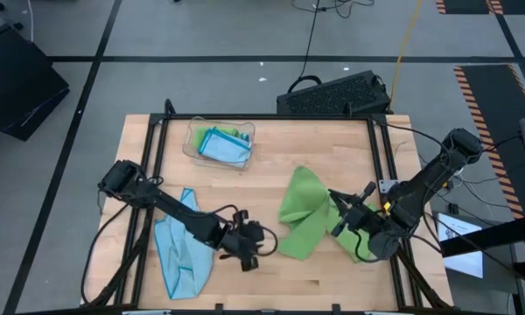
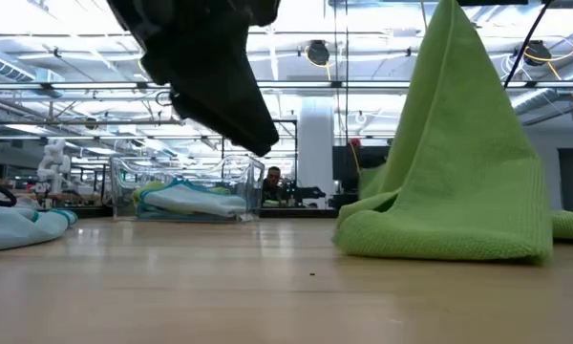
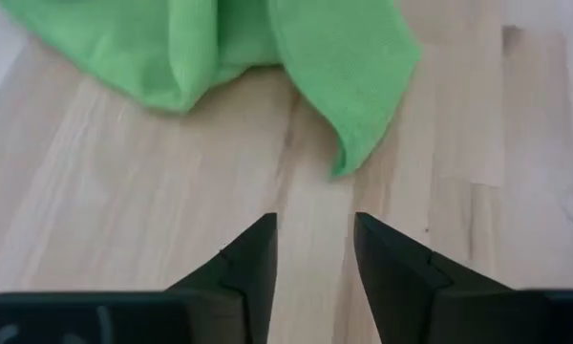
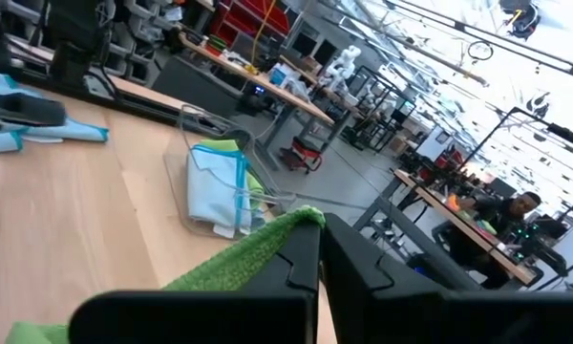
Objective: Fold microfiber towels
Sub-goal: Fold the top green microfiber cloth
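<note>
From above, my right gripper [image 1: 346,213] sits over the right part of the wooden table [image 1: 271,271], fingers pressed together on an edge of the lime green towel [image 1: 302,214], which rises from the board in a peak and spreads out crumpled toward the table's middle. My left gripper [image 1: 255,248] hangs just beside that towel's near-left edge, fingers partly spread and holding nothing. A light blue towel [image 1: 182,249] lies rumpled under my left arm, and a clear plastic tray [image 1: 192,144] near the far-left part of the table holds folded blue and green cloths. From table height, the green towel [image 2: 454,162] stands like a tent, its top pulled up out of frame and its hem resting on the wood; a dark part of my arm [image 2: 220,67] hangs above the board left of it, the tray [image 2: 124,182] sits behind, and the blue towel [image 2: 19,227] lies at the left edge. Past my left wrist, my two dark fingers [image 3: 253,268] stand apart with bare wood between them, and a corner of the green towel [image 3: 344,67] lies on the table ahead, not touching them. Past my right wrist, my fingers [image 4: 301,263] are closed on a green fold [image 4: 239,258]; the tray [image 4: 215,186] with its blue cloth stands beyond, and a person [image 4: 516,215] sits at a bench well behind the table.
</note>
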